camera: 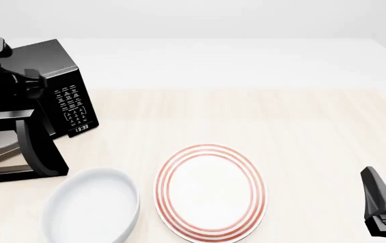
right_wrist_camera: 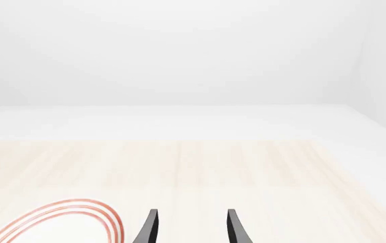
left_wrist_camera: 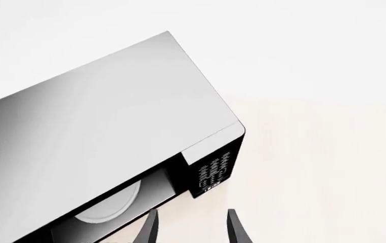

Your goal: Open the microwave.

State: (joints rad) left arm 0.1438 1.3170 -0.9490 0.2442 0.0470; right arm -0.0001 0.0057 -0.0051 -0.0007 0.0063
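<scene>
The glossy black microwave (camera: 57, 66) stands at the table's far left, with its keypad (camera: 71, 104) and clock display (camera: 81, 128) facing the middle. Its dark door (camera: 41, 147) is swung out from the front. The pale turntable (left_wrist_camera: 112, 202) shows in the cavity beside the keypad (left_wrist_camera: 213, 172). My left arm (camera: 4, 63) hangs above the microwave's top. The left gripper (left_wrist_camera: 191, 230) is open and empty, just off the keypad end of the front. Low at the near right, my right gripper (camera: 380, 200) (right_wrist_camera: 191, 230) is open and empty.
A white plate with red rings (camera: 210, 190) (right_wrist_camera: 57, 223) lies at the front centre. A plain white bowl (camera: 91, 207) sits to its left, just in front of the open door. The table is pale wood (camera: 281, 116).
</scene>
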